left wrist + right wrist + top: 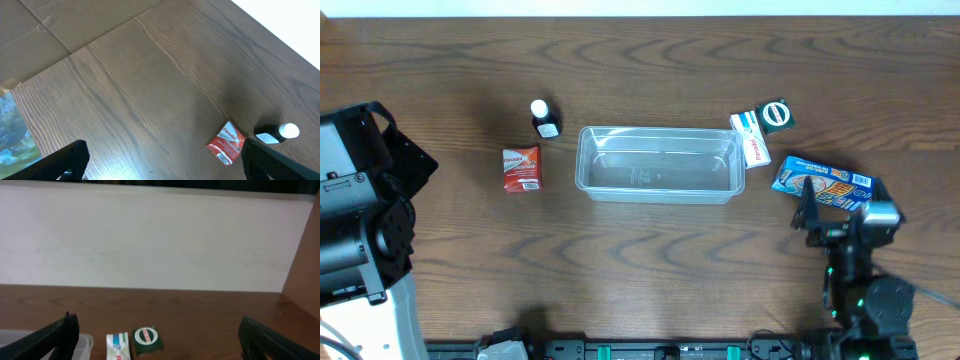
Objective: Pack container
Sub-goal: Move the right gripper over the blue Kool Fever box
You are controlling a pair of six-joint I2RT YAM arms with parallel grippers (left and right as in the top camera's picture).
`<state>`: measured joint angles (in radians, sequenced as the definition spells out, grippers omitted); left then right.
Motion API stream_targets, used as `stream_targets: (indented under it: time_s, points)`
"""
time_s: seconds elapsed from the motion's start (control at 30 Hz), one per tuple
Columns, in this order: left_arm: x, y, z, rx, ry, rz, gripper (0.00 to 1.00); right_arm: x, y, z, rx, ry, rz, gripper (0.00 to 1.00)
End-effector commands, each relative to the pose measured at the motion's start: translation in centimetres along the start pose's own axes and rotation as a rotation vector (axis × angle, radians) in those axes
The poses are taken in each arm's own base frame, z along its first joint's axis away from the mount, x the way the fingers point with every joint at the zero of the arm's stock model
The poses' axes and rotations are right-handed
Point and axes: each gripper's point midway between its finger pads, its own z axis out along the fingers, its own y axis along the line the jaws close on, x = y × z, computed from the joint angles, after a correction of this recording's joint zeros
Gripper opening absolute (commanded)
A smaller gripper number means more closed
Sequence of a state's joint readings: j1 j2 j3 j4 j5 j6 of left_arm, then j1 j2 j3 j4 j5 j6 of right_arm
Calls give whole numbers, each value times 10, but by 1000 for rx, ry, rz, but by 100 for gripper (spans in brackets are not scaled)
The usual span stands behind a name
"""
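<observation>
A: Where do we have the container (658, 131)?

B: Mid-table, ahead and to the left of our right jaws. 1 corner of it shows low in the right wrist view, by the finger on that side. It lies well to the right of the left jaws and out of their camera.

A: And the jaws?

B: Both pairs are spread wide and hold nothing. The right pair hangs over the carton (820, 181). The left pair has the packet (226, 142) and bottle (277, 134) off by its right finger.

A: How will it handle?

B: We judge it light, thin-walled, springy and slick, so a bump could send it skidding. We'd pinch the rim, 1 finger inside and 1 outside, rather than squeeze across the walls.

A: Anything in it?

B: Nothing, we see its bare floor. All 5 items lie outside. The white box (751, 139) is just beside its right end, with the green box (777, 114) past that.
</observation>
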<state>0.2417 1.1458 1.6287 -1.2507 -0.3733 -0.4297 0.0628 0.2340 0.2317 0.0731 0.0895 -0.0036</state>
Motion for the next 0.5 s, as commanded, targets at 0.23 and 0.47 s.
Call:
stream_targets:
  time_s: [0.23,0.47]
  points:
    - [-6,3,-3,-11,-17,-5,98,-13,0,71,20,414,-87,99]
    - [-6,3,-3,-11,-17,-5,98,-12,8,100,-33,587,-142,99]
